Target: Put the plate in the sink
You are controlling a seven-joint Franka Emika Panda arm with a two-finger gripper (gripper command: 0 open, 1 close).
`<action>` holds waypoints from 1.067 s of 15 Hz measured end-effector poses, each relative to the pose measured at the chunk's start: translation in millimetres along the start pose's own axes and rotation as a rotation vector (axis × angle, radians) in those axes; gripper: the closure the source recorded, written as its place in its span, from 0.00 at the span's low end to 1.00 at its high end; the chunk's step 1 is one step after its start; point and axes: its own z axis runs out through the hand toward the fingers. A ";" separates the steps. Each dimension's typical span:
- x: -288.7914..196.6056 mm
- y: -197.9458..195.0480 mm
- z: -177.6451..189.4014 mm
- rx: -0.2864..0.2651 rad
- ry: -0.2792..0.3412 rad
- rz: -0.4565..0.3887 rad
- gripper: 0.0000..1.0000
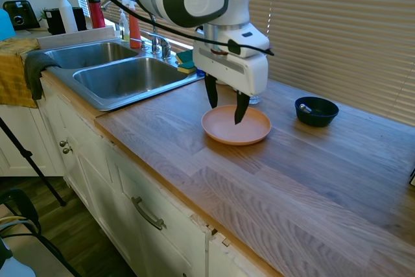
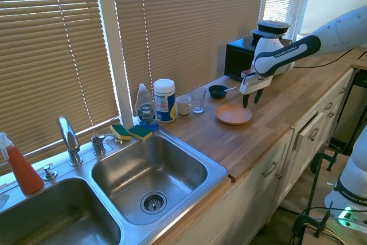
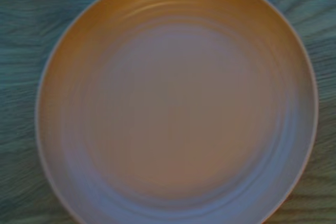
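- Jaws (image 1: 225,107) are hanging spread and empty, pointing straight down over the plate (image 1: 236,124), their tips above its rim, one of them out past it, and not touching it.
- Plate is lying flat on the desk (image 1: 292,180), its rim under the jaws; the wrist view is showing it nearly filling the picture (image 3: 176,100), but the gripper is sitting over its rim rather than centred over it.
- Being round, the plate is offering no long axis; my judgement is that a grip is calling for one jaw to be out past the low rim, so the offset from centre to edge is what matters.
- Bowl (image 1: 316,111) is sitting well apart on the side away from the sink.
- Sink (image 1: 126,76) is lying farther along the desk, its near basin looking empty and well apart from the plate.
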 end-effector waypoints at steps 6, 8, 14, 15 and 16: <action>57.2 5.3 41.8 0.056 -0.049 0.003 0.00; 70.4 3.0 56.2 0.074 -0.065 -0.023 0.00; 78.2 -22.0 70.0 0.118 -0.082 -0.126 0.00; 77.5 -26.8 70.4 0.123 -0.085 -0.133 0.00; 77.0 -30.6 71.7 0.124 -0.087 -0.139 0.00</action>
